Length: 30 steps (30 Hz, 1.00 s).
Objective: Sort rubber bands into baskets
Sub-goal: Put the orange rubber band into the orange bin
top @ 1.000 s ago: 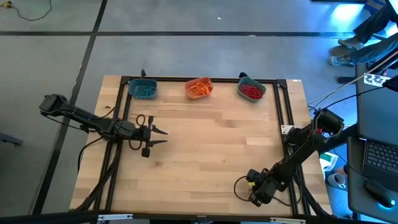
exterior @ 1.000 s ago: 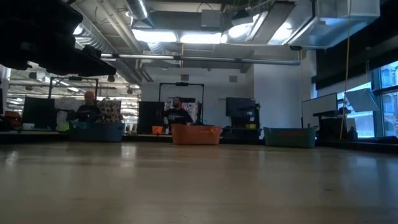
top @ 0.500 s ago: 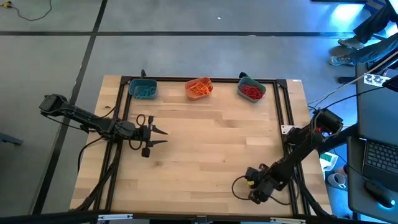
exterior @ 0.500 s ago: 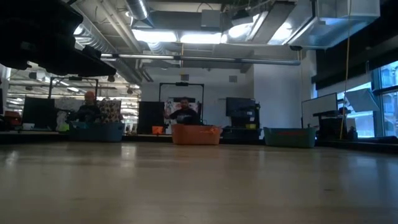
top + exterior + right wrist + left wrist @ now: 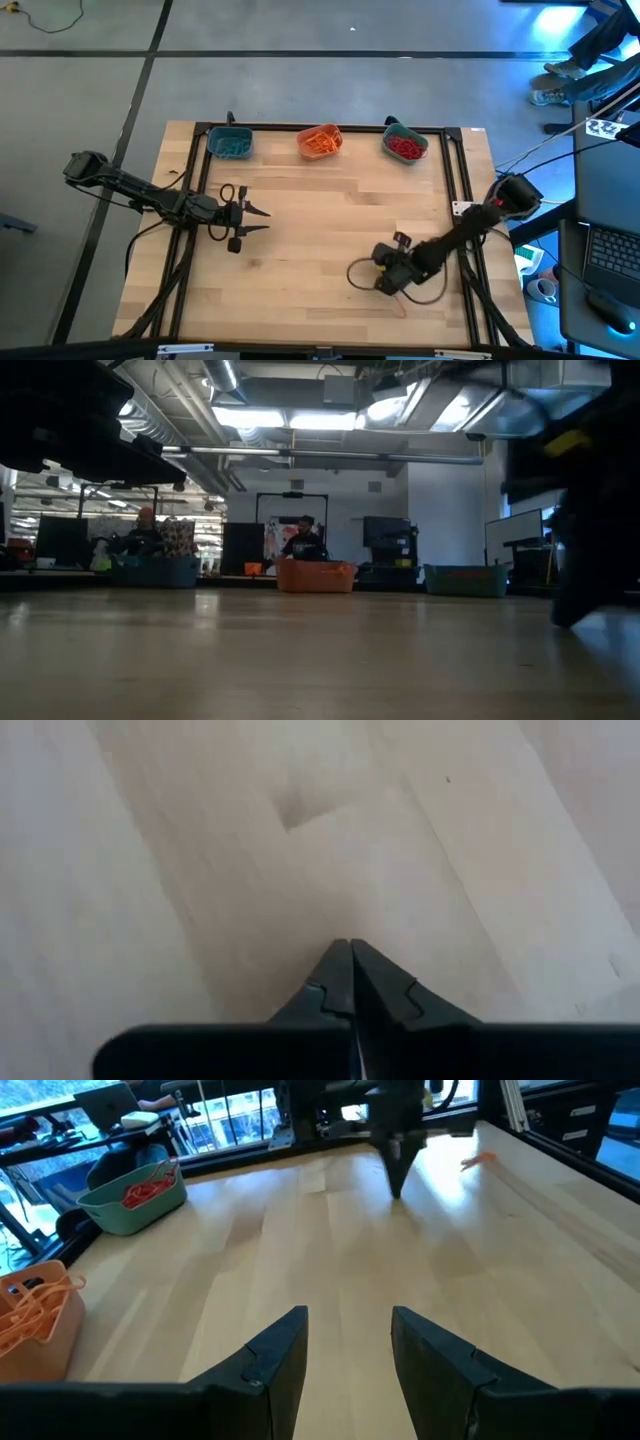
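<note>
Along the far edge of the pale wooden table (image 5: 330, 230), reading from the left, sit a small teal-blue plastic tub (image 5: 230, 144) with grey-teal elastic loops (image 5: 233, 147) in it, an orange plastic tub (image 5: 320, 141) piled with orange elastic loops (image 5: 321, 143), and a second teal tub (image 5: 404, 145) holding red elastic loops (image 5: 404, 148). On the left side of the table the left gripper (image 5: 258, 220) hovers with its two dark fingers (image 5: 275, 1355) spread apart and nothing between them. Toward the near right, the right gripper (image 5: 385, 280) hangs low over the wood with its jaws pressed fully together, and its wrist view shows only bare boards ahead of the tips, so no band appears to be caught. A thin orange-red loop (image 5: 402, 303) seems to lie on the boards just beside that gripper, and in the left wrist view a small orange scrap (image 5: 478, 1158) lies near the table's edge past the right arm, though whether these are the same band cannot be told. Such a band is likely almost weightless, limp and stretchy, lying flat against the wood, so a pinch on one strand of the loop right at the surface would suit it, and it may slip or spring away from closing fingertips
</note>
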Motion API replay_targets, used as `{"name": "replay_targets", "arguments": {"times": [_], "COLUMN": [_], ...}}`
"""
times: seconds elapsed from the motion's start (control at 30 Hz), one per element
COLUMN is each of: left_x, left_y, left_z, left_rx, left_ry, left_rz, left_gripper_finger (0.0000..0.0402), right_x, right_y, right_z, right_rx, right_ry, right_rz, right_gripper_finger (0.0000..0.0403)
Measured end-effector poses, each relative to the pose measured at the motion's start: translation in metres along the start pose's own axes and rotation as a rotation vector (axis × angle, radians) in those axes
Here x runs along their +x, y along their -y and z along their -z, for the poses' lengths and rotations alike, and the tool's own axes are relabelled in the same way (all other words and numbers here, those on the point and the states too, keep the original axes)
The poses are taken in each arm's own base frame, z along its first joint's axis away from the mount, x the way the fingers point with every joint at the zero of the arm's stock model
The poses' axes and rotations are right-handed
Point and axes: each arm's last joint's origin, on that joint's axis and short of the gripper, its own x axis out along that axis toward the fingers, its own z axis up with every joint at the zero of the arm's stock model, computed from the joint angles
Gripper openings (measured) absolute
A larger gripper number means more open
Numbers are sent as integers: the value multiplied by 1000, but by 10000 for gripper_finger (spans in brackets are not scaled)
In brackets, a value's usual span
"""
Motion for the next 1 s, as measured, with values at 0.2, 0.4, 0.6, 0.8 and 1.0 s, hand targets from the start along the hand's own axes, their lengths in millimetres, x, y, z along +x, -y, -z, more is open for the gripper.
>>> {"name": "replay_targets", "arguments": {"times": [0.2, 0.4, 0.6, 0.8, 1.0], "left_x": [0, 0, 0, 0, 0], "left_y": [0, 0, 0, 0, 0], "left_z": [0, 2, 2, 2, 2], "left_rx": [-6, -20, -23, -23, -24], "left_ry": [-4, -20, -21, -20, -20], "left_rz": [0, 2, 2, 2, 2], "left_gripper_finger": [144, 144, 144, 144, 144], "right_x": [2, -22, -43, -37, -23], "right_y": [5, -16, -47, -52, -55], "right_z": [-11, -8, 14, 39, 46], "right_rx": [97, 165, 156, 21, -73], "right_ry": [-140, -283, -272, -160, -172], "right_rz": [-94, -272, -376, -245, -204], "right_gripper_finger": [18, 91, 152, 157, 130]}}
